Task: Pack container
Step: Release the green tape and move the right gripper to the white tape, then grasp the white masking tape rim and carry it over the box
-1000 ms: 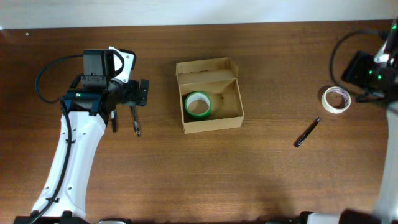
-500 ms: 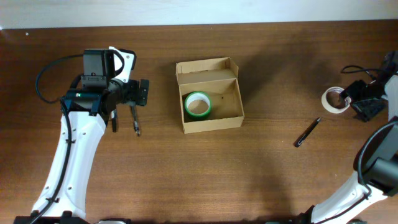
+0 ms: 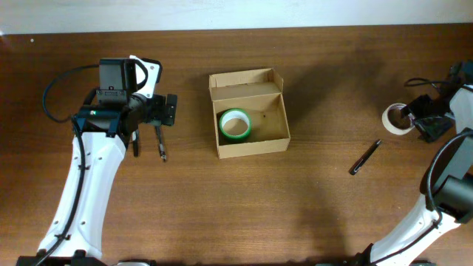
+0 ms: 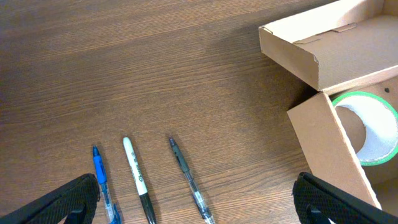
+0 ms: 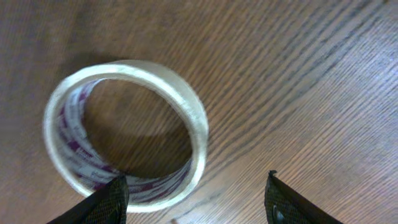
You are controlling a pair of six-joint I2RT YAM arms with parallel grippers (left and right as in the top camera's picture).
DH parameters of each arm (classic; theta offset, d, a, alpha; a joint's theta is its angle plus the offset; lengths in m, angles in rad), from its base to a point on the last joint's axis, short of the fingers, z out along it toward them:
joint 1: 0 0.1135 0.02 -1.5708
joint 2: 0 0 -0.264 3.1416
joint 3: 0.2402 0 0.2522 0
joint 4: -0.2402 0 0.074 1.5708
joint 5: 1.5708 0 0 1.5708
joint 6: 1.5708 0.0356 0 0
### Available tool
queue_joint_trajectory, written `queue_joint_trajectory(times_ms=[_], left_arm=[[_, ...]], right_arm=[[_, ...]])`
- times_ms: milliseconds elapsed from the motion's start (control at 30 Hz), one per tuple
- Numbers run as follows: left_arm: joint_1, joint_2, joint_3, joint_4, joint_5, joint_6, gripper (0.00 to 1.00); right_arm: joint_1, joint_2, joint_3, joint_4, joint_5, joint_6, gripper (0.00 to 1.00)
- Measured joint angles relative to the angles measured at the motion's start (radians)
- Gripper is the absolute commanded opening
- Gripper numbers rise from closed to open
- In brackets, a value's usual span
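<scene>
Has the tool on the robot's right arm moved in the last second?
Yes. In the overhead view the right tool has shifted down the frame, now level with the clear tape roll.

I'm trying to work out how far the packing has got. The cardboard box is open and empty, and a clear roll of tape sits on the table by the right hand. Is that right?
Not quite. The box is not empty: the overhead view shows a green roll of tape lying inside it. The rest holds: the box is open, and the clear roll of tape sits on the table by the right hand.
</scene>
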Motion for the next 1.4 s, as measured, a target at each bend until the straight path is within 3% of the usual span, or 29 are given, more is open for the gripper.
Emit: queue_joint_trajectory(times_ms=[167, 267, 367, 433, 467, 767, 1000, 1133, 1267, 1400], left_arm=[[0.0, 0.0, 0.0, 0.0, 0.0, 0.0, 1.0], [0.0, 0.0, 0.0, 0.0, 0.0, 0.0, 1.0], [0.0, 0.0, 0.0, 0.0, 0.0, 0.0, 1.0], [0.0, 0.0, 0.0, 0.0, 0.0, 0.0, 0.99], [0.0, 0.0, 0.0, 0.0, 0.0, 0.0, 1.0], [0.0, 0.0, 0.0, 0.0, 0.0, 0.0, 1.0], [0.0, 0.0, 0.0, 0.0, 0.0, 0.0, 0.99], [0.0, 0.0, 0.0, 0.0, 0.0, 0.0, 1.0], [0.0, 0.0, 0.0, 0.0, 0.0, 0.0, 0.99], [0.0, 0.0, 0.0, 0.0, 0.0, 0.0, 1.0]], right_arm=[[0.0, 0.037, 0.0, 0.0, 0.037, 0.003, 0.66], [0.0, 0.06, 0.0, 0.0, 0.048, 0.003, 0.59], [0.0, 0.081, 0.0, -0.001, 0.053, 0.007, 0.36], [0.0, 0.089, 0.0, -0.001, 0.057, 0.011, 0.1], [0.0, 0.091, 0.0, 0.0, 0.057, 0.008, 0.04], [0.001, 0.091, 0.045, -0.144, 0.058, -0.018, 0.04], [0.047, -0.001, 0.299, -0.291, 0.012, -0.105, 0.04], [0.175, -0.165, 0.494, -0.347, -0.018, -0.201, 0.04], [0.435, -0.327, 0.628, -0.351, -0.038, -0.349, 0.04], [0.685, -0.375, 0.65, -0.358, -0.019, -0.468, 0.04]])
